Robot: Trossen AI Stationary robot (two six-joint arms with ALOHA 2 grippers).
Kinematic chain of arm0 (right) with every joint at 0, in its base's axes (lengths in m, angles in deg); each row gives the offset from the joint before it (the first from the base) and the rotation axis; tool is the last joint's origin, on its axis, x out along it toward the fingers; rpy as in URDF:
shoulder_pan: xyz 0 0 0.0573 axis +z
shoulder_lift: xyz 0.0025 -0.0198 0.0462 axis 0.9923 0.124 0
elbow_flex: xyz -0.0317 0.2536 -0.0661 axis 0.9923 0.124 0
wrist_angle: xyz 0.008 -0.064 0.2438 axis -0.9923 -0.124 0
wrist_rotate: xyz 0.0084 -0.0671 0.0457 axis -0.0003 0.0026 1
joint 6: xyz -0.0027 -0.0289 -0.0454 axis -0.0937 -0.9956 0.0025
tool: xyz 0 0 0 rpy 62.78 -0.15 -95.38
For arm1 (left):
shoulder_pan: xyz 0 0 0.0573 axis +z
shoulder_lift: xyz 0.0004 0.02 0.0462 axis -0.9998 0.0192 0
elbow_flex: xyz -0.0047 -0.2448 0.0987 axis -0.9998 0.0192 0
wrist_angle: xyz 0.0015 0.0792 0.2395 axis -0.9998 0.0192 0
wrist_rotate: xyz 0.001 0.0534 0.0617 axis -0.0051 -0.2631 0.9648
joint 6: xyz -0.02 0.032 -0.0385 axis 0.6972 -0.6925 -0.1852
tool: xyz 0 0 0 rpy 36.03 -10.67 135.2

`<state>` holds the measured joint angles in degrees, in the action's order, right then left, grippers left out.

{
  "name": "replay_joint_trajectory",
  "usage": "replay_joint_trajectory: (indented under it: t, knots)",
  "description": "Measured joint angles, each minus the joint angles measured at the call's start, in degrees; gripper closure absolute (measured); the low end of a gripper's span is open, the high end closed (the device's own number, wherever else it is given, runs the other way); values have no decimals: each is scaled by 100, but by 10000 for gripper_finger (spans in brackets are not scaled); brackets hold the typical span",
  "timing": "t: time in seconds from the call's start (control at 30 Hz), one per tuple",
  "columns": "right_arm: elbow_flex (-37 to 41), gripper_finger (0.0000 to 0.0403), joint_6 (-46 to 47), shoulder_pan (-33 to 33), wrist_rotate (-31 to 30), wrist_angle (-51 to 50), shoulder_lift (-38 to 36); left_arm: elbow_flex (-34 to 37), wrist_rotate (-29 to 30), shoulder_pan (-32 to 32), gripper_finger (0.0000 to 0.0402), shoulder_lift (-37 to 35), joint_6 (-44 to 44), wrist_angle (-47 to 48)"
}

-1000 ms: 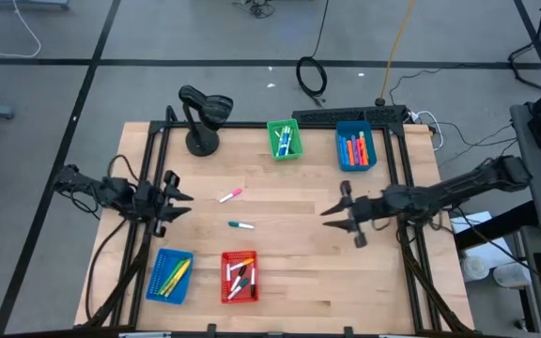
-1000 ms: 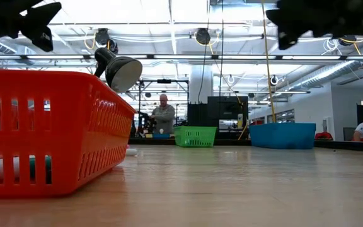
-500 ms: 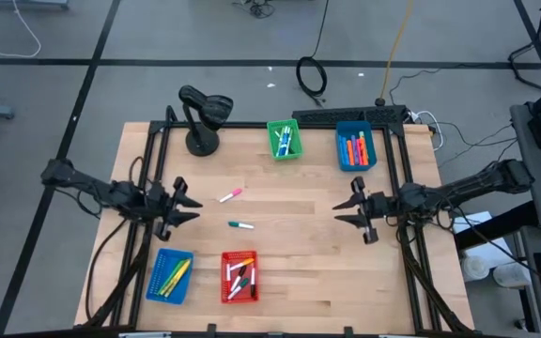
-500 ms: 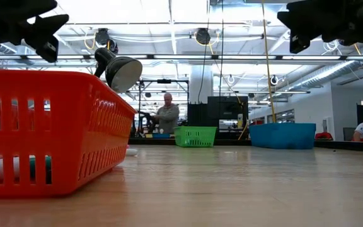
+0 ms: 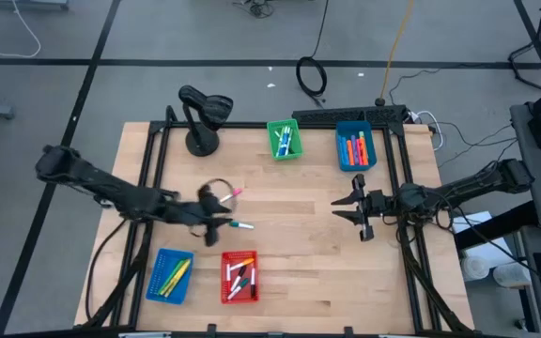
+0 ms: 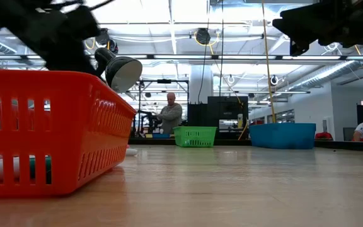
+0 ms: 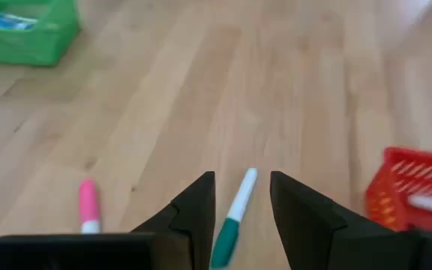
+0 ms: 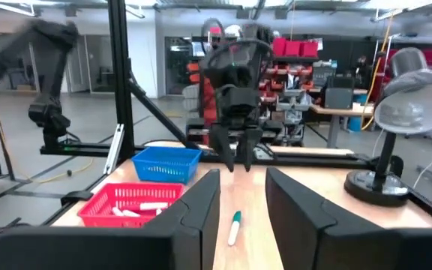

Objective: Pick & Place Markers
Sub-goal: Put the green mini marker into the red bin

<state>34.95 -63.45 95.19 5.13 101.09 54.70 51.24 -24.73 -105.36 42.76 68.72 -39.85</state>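
On the wooden table point(image 5: 289, 282) seen from above, the left gripper point(image 5: 216, 218) hovers beside the green-capped marker point(image 5: 241, 225), while its wrist view shows the fingers point(image 7: 193, 206) apart, empty, straddling that marker above the tabletop, a pink marker point(image 7: 88, 206) lying nearby.

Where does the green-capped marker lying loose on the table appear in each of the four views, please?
High view: green-capped marker at table centre, just beyond the left gripper.
Low view: not visible.
Left wrist view: marker between that gripper's open fingers, on the wood.
Right wrist view: marker on the table beyond the right gripper.
Shared landmark: red basket, seen in all four views.
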Motion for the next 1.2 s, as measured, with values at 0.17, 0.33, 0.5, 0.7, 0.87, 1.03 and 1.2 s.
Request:
replay_joint_trajectory:
  t: [0.17, 0.33, 0.5, 0.7, 0.87, 1.03, 1.2]
  knots:
    - [0, 307, 47, 8, 0, -51, 42, -1147, -298, 108, 268, 1642, -489, 726]
    - [0, 307, 47, 13, 4, -174, 82, -1595, -524, 229, 267, 2677, -712, 932]
    - [0, 307, 50, 14, 6, -254, 92, -1651, -1263, 435, 268, 3217, -1003, 893]
    - [0, 307, 49, 13, 0, -233, 92, -1655, -1612, 668, 268, 3423, -1096, 908]
    - [0, 307, 50, 13, -2, -194, 90, -1635, -1648, 718, 268, 3381, -1054, 894]
    - [0, 307, 50, 14, -3, -196, 92, -1633, -1653, 724, 297, 3384, -739, 975]
    - [0, 307, 52, 14, -5, -196, 92, -1635, -1634, 729, 373, 3383, -669, 1102]
